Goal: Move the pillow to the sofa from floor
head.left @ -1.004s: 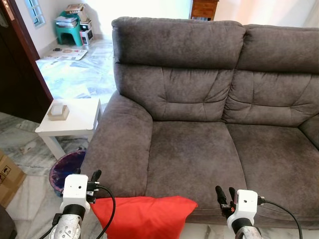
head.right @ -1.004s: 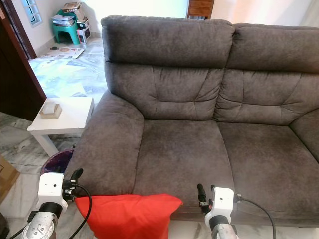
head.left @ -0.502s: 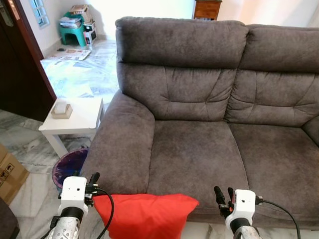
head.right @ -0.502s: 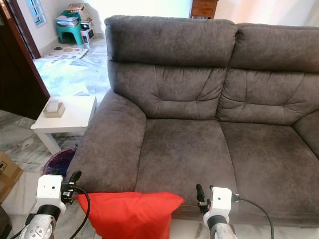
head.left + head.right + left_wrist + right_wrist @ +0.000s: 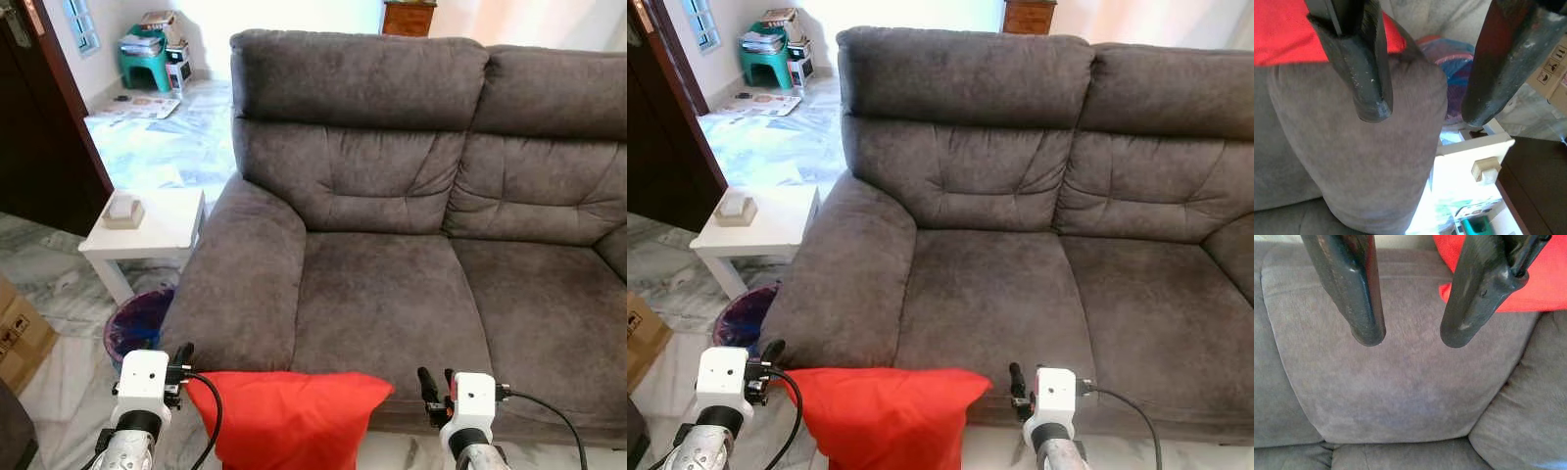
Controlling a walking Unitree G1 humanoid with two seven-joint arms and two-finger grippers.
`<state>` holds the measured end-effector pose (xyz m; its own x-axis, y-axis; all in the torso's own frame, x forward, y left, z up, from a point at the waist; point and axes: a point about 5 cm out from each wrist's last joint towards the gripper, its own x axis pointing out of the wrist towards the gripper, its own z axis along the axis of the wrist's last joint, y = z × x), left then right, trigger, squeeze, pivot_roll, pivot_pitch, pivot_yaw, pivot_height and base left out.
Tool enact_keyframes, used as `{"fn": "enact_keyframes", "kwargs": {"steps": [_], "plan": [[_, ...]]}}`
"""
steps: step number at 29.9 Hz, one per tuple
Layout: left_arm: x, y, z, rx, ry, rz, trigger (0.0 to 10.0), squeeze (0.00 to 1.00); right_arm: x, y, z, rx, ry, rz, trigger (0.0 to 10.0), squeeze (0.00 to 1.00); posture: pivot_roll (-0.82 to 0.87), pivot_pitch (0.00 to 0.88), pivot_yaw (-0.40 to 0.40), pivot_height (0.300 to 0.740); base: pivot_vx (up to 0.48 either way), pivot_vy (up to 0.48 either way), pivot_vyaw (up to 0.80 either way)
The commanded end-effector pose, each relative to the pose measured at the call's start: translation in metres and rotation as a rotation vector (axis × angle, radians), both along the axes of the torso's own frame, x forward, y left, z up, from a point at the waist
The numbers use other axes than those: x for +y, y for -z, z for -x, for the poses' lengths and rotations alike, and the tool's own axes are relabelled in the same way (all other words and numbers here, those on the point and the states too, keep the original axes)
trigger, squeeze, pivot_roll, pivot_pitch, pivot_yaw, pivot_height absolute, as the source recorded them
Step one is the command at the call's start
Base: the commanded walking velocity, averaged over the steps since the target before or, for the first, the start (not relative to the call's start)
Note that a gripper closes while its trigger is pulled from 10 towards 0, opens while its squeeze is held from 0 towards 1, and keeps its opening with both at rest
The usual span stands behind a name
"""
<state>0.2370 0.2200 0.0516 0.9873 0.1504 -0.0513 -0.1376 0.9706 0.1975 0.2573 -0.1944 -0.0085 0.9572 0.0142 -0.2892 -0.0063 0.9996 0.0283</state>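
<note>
Red pillow [image 5: 289, 416] sat low in front of the grey sofa [image 5: 392, 225], its top edge against the front edge of the left seat cushion, near the left armrest [image 5: 240, 269]. It was not up on the seat.

Both arms were raised forward at the bottom of the head views, wrists level, fingers pointing at the sofa. Left gripper [image 5: 182, 353] was just beside the pillow's left corner, in front of the armrest; in the left wrist view its two black fingers [image 5: 1359, 63] stood spread apart with nothing between them, red fabric showing behind one finger. Right gripper [image 5: 435, 383] was near the pillow's right corner, over the seat's front edge; in the right wrist view its fingers [image 5: 1354, 289] were also apart and empty, aimed at the seat cushion [image 5: 1396, 377], with the pillow off to one side.

Left of the sofa: white side table [image 5: 162, 230] with a small box [image 5: 122, 209] on top, a bin [image 5: 137, 323] on the marble floor [image 5: 157, 147] just beside the armrest, a cardboard box [image 5: 20, 333] at the frame's left edge, a dark door [image 5: 44, 137], and a green stool [image 5: 145, 59] far back.
</note>
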Motion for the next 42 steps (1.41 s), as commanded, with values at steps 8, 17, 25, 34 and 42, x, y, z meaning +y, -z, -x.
{"fn": "enact_keyframes", "kwargs": {"steps": [8,17,25,34,42], "plan": [[0.0012,-0.0013,0.0021,0.009,0.017,-0.009,10.0,0.00,0.0020,0.0019,0.0016,0.006,0.000,0.009,10.0,0.00,0.02,0.072,0.007,0.652,0.000,0.000,0.00],[0.0009,-0.0022,0.0014,0.008,0.021,-0.008,10.0,0.00,0.0042,0.0024,0.0014,0.008,-0.005,0.007,10.0,0.00,0.02,0.063,0.010,0.652,0.000,0.000,0.00],[0.0024,-0.0019,0.0021,0.013,0.017,-0.006,10.0,0.00,0.0085,0.0048,0.0012,0.031,-0.026,0.000,10.0,0.00,0.03,0.069,0.011,0.652,0.000,0.000,0.00],[0.0046,-0.0007,0.0047,0.025,0.001,0.001,10.0,0.00,0.0092,0.0028,0.0007,0.006,-0.017,-0.018,10.0,0.00,0.03,0.087,0.009,0.608,0.000,0.000,0.00],[0.0059,-0.0007,0.0047,0.026,-0.006,0.002,10.0,0.00,0.0093,0.0028,0.0002,0.009,-0.020,-0.009,10.0,0.00,0.03,0.098,0.010,0.608,0.000,0.000,0.00]]}}
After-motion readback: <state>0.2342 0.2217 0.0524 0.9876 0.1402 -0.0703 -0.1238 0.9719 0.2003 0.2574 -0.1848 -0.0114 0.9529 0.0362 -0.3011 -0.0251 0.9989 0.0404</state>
